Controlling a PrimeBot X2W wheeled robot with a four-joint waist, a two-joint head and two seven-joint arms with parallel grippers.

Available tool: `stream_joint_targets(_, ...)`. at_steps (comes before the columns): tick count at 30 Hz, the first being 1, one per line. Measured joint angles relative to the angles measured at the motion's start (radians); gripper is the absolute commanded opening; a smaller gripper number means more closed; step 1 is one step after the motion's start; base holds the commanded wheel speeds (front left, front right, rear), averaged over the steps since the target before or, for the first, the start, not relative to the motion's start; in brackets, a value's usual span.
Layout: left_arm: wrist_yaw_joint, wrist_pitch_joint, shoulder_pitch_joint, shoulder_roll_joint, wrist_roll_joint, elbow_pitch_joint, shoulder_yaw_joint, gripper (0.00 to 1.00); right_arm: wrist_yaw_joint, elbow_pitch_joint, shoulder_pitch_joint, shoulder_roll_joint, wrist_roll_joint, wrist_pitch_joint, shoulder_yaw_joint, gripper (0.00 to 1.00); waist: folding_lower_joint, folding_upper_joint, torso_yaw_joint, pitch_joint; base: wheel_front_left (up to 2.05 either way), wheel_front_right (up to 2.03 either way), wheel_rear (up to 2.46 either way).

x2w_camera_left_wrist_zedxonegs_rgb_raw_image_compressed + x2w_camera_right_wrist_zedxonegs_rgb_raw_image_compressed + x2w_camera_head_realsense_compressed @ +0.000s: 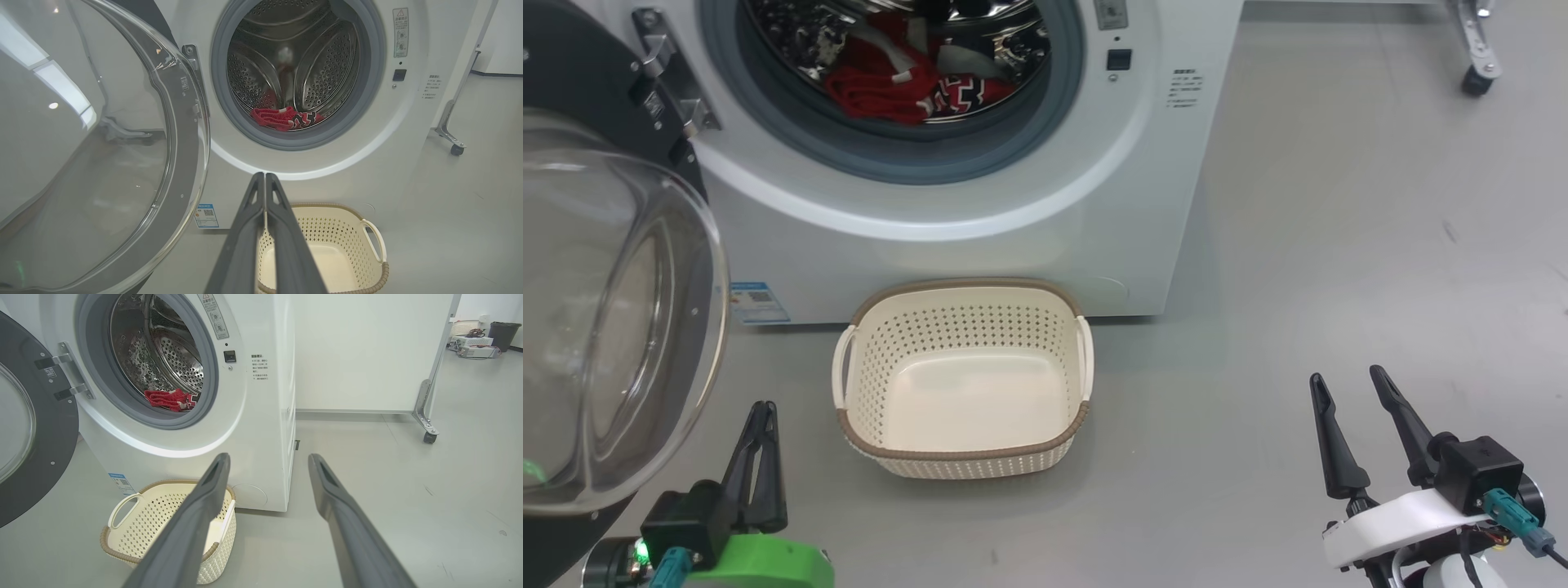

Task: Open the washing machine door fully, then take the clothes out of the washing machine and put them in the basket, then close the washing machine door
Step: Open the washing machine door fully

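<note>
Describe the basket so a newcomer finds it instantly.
Start at the big white washing machine with its door swung open. On the floor right before it stands the basket. It is cream perforated plastic with a brown woven rim, and empty.

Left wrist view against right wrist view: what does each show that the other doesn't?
Left wrist, not right: the shut left hand. Right wrist, not left: the open right hand, the machine from its side, and a black bin far back. Both: the open door, red clothes in the drum, the empty basket, and a caster.
</note>
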Motion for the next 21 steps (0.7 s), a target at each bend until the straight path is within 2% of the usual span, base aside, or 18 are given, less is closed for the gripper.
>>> stream_joint_targets(1,0.002,0.001,0.004,0.0,0.0,-0.001,0.002,0.34,0.0,0.0,0.0,0.0,0.0,0.0,0.0,1.0,0.0,0.0,-0.009,-0.003,0.0,0.0,0.0)
stream_joint_targets(3,0.003,0.005,0.013,0.0,0.0,-0.006,0.002,0.44,0.0,-0.002,0.0,0.0,0.0,0.0,-0.001,1.0,0.0,0.0,-0.027,-0.009,0.0,0.0,0.0)
stream_joint_targets(4,0.005,0.006,0.018,0.0,0.0,-0.007,0.001,0.73,0.0,-0.002,0.0,0.0,0.0,0.0,-0.003,1.0,0.0,0.0,-0.035,-0.012,0.0,0.0,0.0)
stream_joint_targets(5,0.006,0.013,0.019,0.0,0.0,-0.008,-0.001,0.92,0.0,-0.002,0.001,-0.001,0.0,0.0,-0.006,1.0,0.0,0.0,-0.042,-0.014,0.0,0.0,0.0)
stream_joint_targets(6,0.006,0.014,0.019,0.0,0.0,-0.008,-0.006,0.96,-0.001,-0.004,0.001,-0.001,0.0,0.0,-0.012,1.0,0.0,0.0,-0.049,-0.016,0.0,0.0,0.0)
stream_joint_targets(7,0.007,0.022,0.019,0.0,0.002,-0.009,-0.011,1.0,-0.002,-0.007,0.002,-0.001,0.0,0.0,-0.019,1.0,0.0,0.0,-0.055,-0.018,0.0,0.0,0.0)
stream_joint_targets(21,0.025,0.04,0.019,-0.002,0.025,-0.025,-0.019,1.0,-0.002,-0.02,0.004,-0.006,0.0,0.0,-0.035,1.0,0.0,0.0,-0.064,-0.021,0.0,0.0,0.0)
